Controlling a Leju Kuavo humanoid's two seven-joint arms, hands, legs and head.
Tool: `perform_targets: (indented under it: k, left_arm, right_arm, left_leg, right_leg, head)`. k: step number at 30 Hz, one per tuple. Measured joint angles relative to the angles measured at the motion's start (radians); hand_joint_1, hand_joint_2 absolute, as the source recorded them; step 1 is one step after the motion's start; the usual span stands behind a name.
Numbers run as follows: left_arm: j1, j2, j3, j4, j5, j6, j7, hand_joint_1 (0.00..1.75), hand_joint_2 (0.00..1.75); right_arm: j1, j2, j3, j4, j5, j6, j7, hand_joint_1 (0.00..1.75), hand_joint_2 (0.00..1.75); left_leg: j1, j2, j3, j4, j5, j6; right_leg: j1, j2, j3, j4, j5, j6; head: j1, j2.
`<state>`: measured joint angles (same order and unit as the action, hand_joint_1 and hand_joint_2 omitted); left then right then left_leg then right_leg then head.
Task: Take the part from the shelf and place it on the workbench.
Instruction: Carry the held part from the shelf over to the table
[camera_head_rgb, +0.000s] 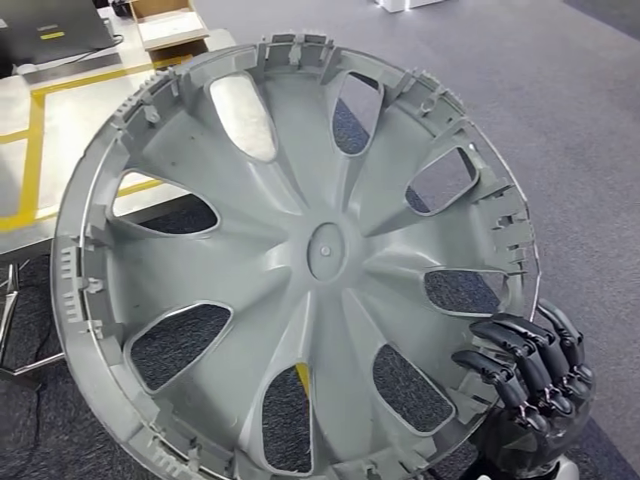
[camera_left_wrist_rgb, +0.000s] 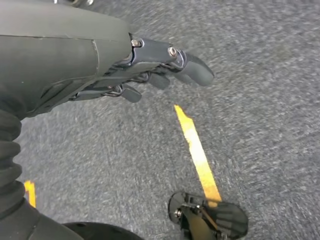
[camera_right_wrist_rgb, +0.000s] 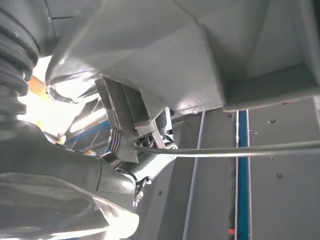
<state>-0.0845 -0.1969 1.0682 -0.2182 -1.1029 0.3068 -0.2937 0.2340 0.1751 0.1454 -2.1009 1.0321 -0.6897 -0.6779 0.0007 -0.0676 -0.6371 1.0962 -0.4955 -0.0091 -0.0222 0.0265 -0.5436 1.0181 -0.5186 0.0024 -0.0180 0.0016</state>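
The part is a large grey plastic wheel cover, seen from its ribbed inner side, held up off the floor and tilted so that it fills most of the head view. The right hand grips its lower rim, dark fingers curled over the edge onto the inner face; in the right wrist view the rim's clip and wire retaining ring lie hard against that hand. The left hand hangs low over the grey carpet with a yellow floor line beneath it; its fingers are loosely extended and hold nothing. The worktop, pale with yellow tape lines, stands beyond the cover's upper left edge, a cardboard box at its far side. Judgement: the pick from the shelf appears done and the carry to the worktop is in hand. The next move calls for bringing the cover over the worktop's bare surface, levelling it and lowering it flat before the fingers let go. A one-handed hold at the rim of so wide a part looks prone to swinging or slipping, so the approach should be slow.
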Motion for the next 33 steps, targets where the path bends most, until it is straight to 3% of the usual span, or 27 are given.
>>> perform_targets:
  k: [2, 4, 5, 6, 8, 10, 12, 13, 15, 17, 18, 19, 20, 22, 24, 26, 27, 28, 30, 32, 33]
  left_arm:
    - [-0.004, 0.0, 0.0, 0.0, 0.002, 0.0, -0.003, 0.0, 1.75]
    - [-0.005, 0.0, 0.0, 0.0, 0.004, 0.0, -0.004, 0.0, 1.75]
    - [-0.004, 0.0, 0.0, 0.0, 0.004, 0.001, -0.003, 0.0, 1.75]
    - [-0.004, 0.0, 0.0, 0.0, 0.004, 0.002, -0.001, 0.0, 1.75]
    - [-0.004, 0.001, 0.0, 0.0, 0.003, 0.004, 0.003, 0.0, 1.75]
    - [-0.008, 0.002, 0.0, 0.0, 0.0, 0.005, 0.006, 0.0, 1.75]
    - [-0.007, 0.002, 0.0, 0.0, -0.003, 0.007, 0.013, 0.0, 1.75]
    - [-0.004, 0.002, 0.0, 0.0, -0.003, 0.008, 0.017, 0.0, 1.75]
    - [-0.003, 0.001, 0.0, 0.0, -0.004, 0.01, 0.02, 0.0, 1.75]
    - [-0.007, 0.0, 0.0, 0.0, -0.004, 0.011, 0.021, 0.0, 1.75]
    - [-0.008, -0.001, 0.0, 0.0, -0.004, 0.011, 0.021, 0.0, 1.75]
    - [-0.009, -0.001, 0.0, 0.0, -0.004, 0.01, 0.021, 0.0, 1.75]
    - [-0.008, -0.001, 0.0, 0.0, -0.003, 0.009, 0.02, 0.0, 1.75]
    - [-0.007, -0.002, 0.0, 0.0, 0.002, 0.006, 0.016, 0.0, 1.75]
    - [-0.009, -0.002, 0.001, 0.0, 0.011, 0.001, 0.006, 0.0, 1.75]
    - [-0.009, -0.002, 0.002, 0.0, 0.019, -0.002, -0.005, 0.0, 1.75]
    - [-0.008, -0.001, 0.003, 0.0, 0.021, -0.003, -0.009, 0.0, 1.75]
    - [-0.007, 0.0, 0.004, 0.0, 0.023, -0.004, -0.012, 0.0, 1.75]
    - [-0.006, 0.001, 0.006, 0.0, 0.024, -0.004, -0.016, 0.0, 1.75]
    - [-0.01, 0.001, 0.007, 0.0, 0.024, -0.004, -0.017, 0.0, 1.75]
    - [-0.011, 0.001, 0.007, 0.0, 0.024, -0.004, -0.018, 0.0, 1.75]
  right_arm:
    - [0.0, 0.0, 0.0, 0.0, -0.001, 0.0, 0.0, 1.75, 1.75]
    - [0.0, 0.0, 0.0, 0.001, -0.001, 0.0, 0.0, 1.75, 1.75]
    - [-0.001, 0.0, 0.0, 0.002, 0.0, 0.0, 0.0, 1.75, 1.75]
    - [-0.003, 0.0, 0.001, 0.003, 0.0, 0.0, 0.0, 1.75, 1.75]
    - [-0.005, 0.0, 0.001, 0.004, 0.0, 0.0, 0.0, 1.75, 1.75]
    - [-0.006, 0.0, 0.001, 0.004, -0.001, 0.0, 0.0, 1.75, 1.75]
    - [-0.007, 0.0, 0.003, 0.005, -0.006, 0.0, 0.0, 1.75, 1.75]
    - [-0.008, 0.0, 0.004, 0.006, -0.01, 0.0, 0.0, 1.75, 1.75]
    - [-0.009, 0.0, 0.006, 0.008, -0.02, 0.0, 0.0, 1.75, 1.75]
    - [-0.008, 0.0, 0.007, 0.009, -0.027, 0.0, 0.0, 1.75, 1.75]
    - [-0.007, 0.0, 0.007, 0.011, -0.03, 0.0, 0.0, 1.75, 1.75]
    - [-0.007, 0.0, 0.007, 0.012, -0.035, 0.0, 0.0, 1.75, 1.75]
    - [-0.006, 0.0, 0.008, 0.014, -0.042, 0.0, 0.0, 1.75, 1.75]
    - [-0.005, 0.0, 0.011, 0.017, -0.056, 0.0, 0.0, 1.75, 1.75]
    - [-0.005, 0.0, 0.013, 0.017, -0.066, 0.0, 0.0, 1.75, 1.75]
    - [-0.004, -0.001, 0.016, 0.017, -0.081, 0.0, 0.0, 1.75, 1.75]
    - [-0.004, -0.001, 0.019, 0.017, -0.092, 0.0, 0.0, 1.75, 1.75]
    - [-0.004, -0.002, 0.023, 0.017, -0.105, 0.0, 0.0, 1.75, 1.75]
    - [-0.004, -0.003, 0.03, 0.016, -0.126, 0.0, 0.0, 1.75, 1.75]
    - [-0.004, -0.003, 0.033, 0.014, -0.134, 0.0, 0.0, 1.75, 1.75]
    - [-0.004, -0.003, 0.034, 0.014, -0.134, 0.0, 0.0, 1.75, 1.75]
  left_leg:
    - [0.002, 0.045, -0.055, 0.118, -0.058, -0.009]
    - [0.005, 0.055, -0.094, 0.2, -0.08, -0.013]
    - [0.006, 0.058, -0.09, 0.191, -0.063, -0.013]
    - [0.006, 0.063, -0.067, 0.147, -0.031, -0.01]
    - [-0.003, 0.101, -0.004, 0.019, 0.028, 0.001]
    - [-0.014, 0.135, 0.028, -0.049, 0.038, 0.014]
    - [-0.018, 0.126, 0.028, -0.059, 0.031, 0.023]
    - [-0.016, 0.115, 0.029, -0.063, 0.033, 0.027]
    - [-0.007, 0.092, 0.034, -0.073, 0.036, 0.038]
    - [-0.003, 0.067, 0.034, -0.075, 0.038, 0.046]
    - [-0.002, 0.054, 0.034, -0.075, 0.037, 0.047]
    - [-0.002, 0.041, 0.035, -0.075, 0.037, 0.048]
    - [-0.002, 0.026, 0.036, -0.074, 0.036, 0.048]
    - [-0.002, -0.003, 0.04, -0.073, 0.034, 0.045]
    - [-0.002, -0.027, 0.041, -0.068, 0.032, 0.038]
    - [0.001, -0.044, 0.036, -0.065, 0.031, 0.026]
    - [0.003, -0.05, 0.033, -0.065, 0.032, 0.02]
    - [0.005, -0.053, 0.032, -0.065, 0.033, 0.014]
    - [0.003, -0.018, 0.019, -0.032, 0.015, 0.003]
    - [0.002, 0.036, -0.027, 0.072, -0.04, -0.007]
    - [0.005, 0.049, -0.059, 0.138, -0.069, -0.011]
  right_leg:
    - [0.003, -0.031, 0.005, 0.0, -0.005, -0.008]
    - [0.004, -0.06, 0.009, 0.0, -0.011, -0.01]
    - [0.004, -0.074, 0.012, 0.0, -0.014, -0.01]
    - [0.005, -0.086, 0.016, 0.0, -0.017, -0.008]
    - [0.008, -0.109, 0.026, 0.001, -0.026, -0.002]
    - [0.013, -0.13, 0.032, 0.001, -0.034, 0.009]
    - [0.016, -0.153, 0.038, -0.003, -0.039, 0.02]
    - [0.015, -0.153, 0.041, -0.003, -0.044, 0.025]
    - [0.012, -0.108, 0.024, 0.038, -0.074, 0.033]
    - [0.008, -0.05, -0.038, 0.156, -0.128, 0.037]
    - [0.008, -0.038, -0.075, 0.219, -0.149, 0.039]
    - [0.008, -0.033, -0.104, 0.262, -0.155, 0.04]
    - [0.008, -0.03, -0.116, 0.268, -0.14, 0.04]
    - [0.006, -0.017, -0.089, 0.175, -0.063, 0.038]
    - [0.001, 0.032, -0.043, 0.055, -0.008, 0.034]
    - [0.0, 0.066, -0.02, 0.011, -0.004, 0.027]
    - [0.003, 0.063, -0.016, 0.007, -0.002, 0.022]
    - [0.003, 0.057, -0.012, 0.006, 0.0, 0.016]
    - [0.001, 0.041, -0.005, 0.002, 0.003, 0.004]
    - [0.001, 0.02, 0.001, 0.0, 0.001, -0.005]
    - [0.001, 0.009, 0.003, 0.0, -0.001, -0.007]
  head:
    - [-0.005, 0.0]
    - [-0.005, 0.0]
    - [-0.005, 0.0]
    - [-0.005, 0.0]
    - [-0.004, 0.0]
    - [-0.003, 0.0]
    - [-0.001, 0.0]
    - [0.0, 0.0]
    - [0.003, 0.0]
    - [0.009, 0.0]
    - [0.011, 0.0]
    - [0.011, 0.0]
    - [0.011, 0.0]
    - [0.011, 0.0]
    - [0.011, 0.0]
    - [0.01, 0.0]
    - [0.01, 0.0]
    - [0.01, 0.0]
    - [0.006, 0.0]
    - [0.0, 0.0]
    - [-0.002, 0.0]
